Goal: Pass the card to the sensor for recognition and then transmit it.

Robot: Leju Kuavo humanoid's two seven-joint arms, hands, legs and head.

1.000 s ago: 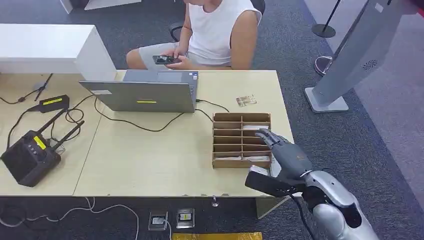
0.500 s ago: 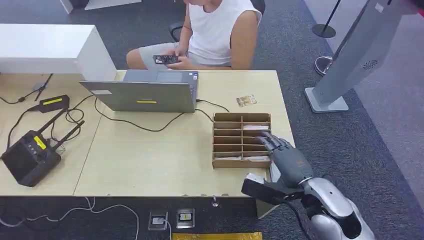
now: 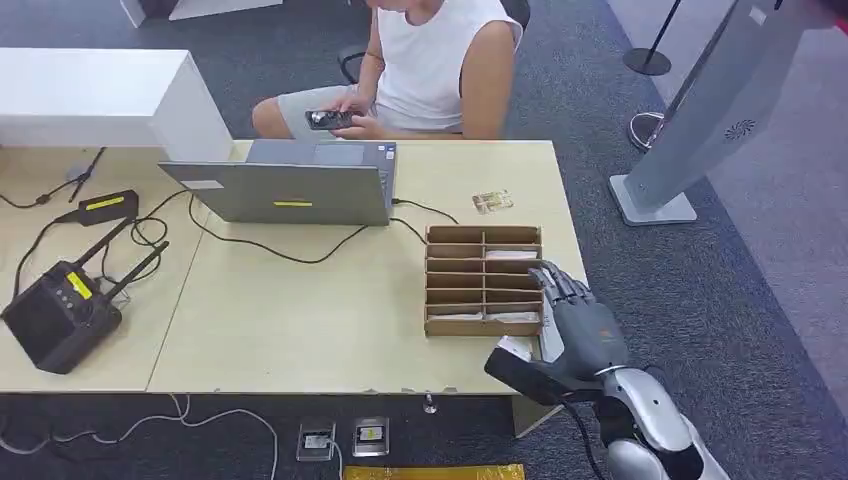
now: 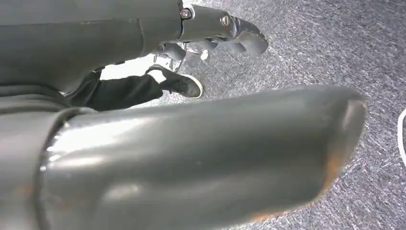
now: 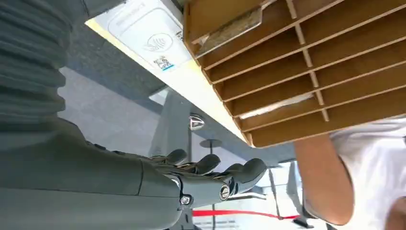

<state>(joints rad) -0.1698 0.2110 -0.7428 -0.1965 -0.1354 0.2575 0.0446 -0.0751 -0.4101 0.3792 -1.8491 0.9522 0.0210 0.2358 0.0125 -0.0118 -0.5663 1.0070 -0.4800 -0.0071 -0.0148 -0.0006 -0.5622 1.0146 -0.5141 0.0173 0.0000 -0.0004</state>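
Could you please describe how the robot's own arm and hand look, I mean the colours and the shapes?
The right arm has a glossy silver, rounded shell, with a black joint and a thin black cable near the wrist. The right hand is matte dark grey, with a grey ribbed cover at the wrist and slim segmented fingers bearing small silver screws. The left hand looks alike, with a thick, smooth grey thumb.

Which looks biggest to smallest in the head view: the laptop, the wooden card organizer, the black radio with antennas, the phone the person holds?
1. laptop
2. wooden card organizer
3. black radio
4. phone
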